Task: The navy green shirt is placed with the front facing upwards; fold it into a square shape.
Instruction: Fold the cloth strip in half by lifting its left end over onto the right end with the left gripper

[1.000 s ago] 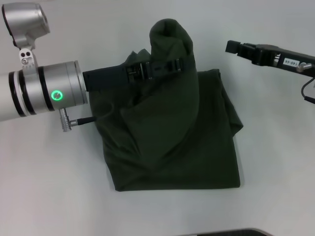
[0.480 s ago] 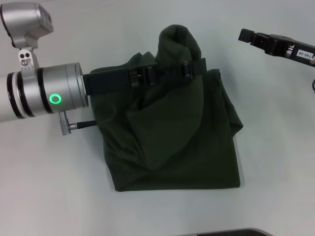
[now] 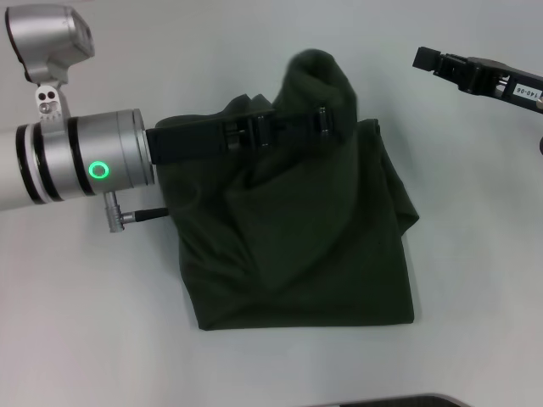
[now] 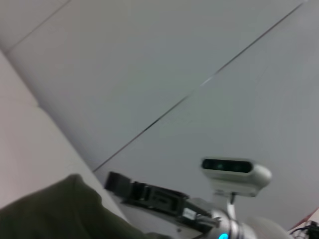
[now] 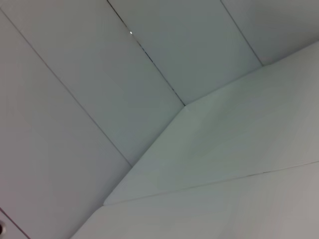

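Observation:
The navy green shirt [image 3: 297,246] lies on the white table as a roughly square, partly folded bundle, plain dark fabric up, no lettering showing. My left gripper [image 3: 344,119] reaches across its far edge from the left, shut on a raised hump of the cloth that bulges above it. The left wrist view shows a corner of the shirt [image 4: 55,211] close to the lens. My right gripper [image 3: 424,59] hangs off the shirt at the far right, above the table, holding nothing; it shows again in the left wrist view [image 4: 113,180].
Bare white table [image 3: 475,254] surrounds the shirt on all sides. A dark curved edge [image 3: 382,401] runs along the near side of the head view. The right wrist view shows only pale wall and ceiling panels.
My left gripper has carried the lifted fold of the shirt to the right. The right gripper drew away to the right and farther back, then held still.

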`<state>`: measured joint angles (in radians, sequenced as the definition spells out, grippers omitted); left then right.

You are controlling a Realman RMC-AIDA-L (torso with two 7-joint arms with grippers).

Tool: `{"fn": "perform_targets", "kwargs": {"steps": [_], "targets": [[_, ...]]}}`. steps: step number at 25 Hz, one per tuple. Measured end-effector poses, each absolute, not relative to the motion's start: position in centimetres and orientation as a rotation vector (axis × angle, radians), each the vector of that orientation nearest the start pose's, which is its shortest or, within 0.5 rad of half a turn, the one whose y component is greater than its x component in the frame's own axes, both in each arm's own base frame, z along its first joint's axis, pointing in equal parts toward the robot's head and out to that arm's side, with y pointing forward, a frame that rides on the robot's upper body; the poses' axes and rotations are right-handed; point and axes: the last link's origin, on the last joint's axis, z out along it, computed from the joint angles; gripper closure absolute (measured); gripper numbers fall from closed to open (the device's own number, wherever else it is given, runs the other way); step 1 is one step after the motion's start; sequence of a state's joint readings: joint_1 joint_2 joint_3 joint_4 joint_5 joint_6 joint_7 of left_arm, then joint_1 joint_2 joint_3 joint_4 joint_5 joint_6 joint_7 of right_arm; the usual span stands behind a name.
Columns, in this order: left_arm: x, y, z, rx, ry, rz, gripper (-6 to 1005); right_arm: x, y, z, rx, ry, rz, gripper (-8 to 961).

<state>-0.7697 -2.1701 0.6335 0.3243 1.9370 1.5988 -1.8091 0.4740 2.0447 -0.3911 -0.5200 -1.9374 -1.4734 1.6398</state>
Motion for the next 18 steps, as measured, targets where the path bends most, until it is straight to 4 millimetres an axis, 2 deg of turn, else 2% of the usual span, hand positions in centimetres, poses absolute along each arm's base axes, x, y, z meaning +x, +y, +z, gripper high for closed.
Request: {"fn": "perform_targets", "kwargs": {"steps": [8,13,18], "targets": [[-17.7,33.6,-8.0,-2.750,-1.432,-1.073,79,31.0,32.7,3.5,-2.209,1.208,1.023,914],[-18.1,33.5,-6.7,-2.768,-1.369,-1.088,80,30.6,32.1,4.2,-2.243,1.163,1.063,911],[-20.0,33.7,-4.3,-2.693,-1.252,-1.089,80,29.2,32.1,3.8,-2.335,1.128,1.085,907]]}}
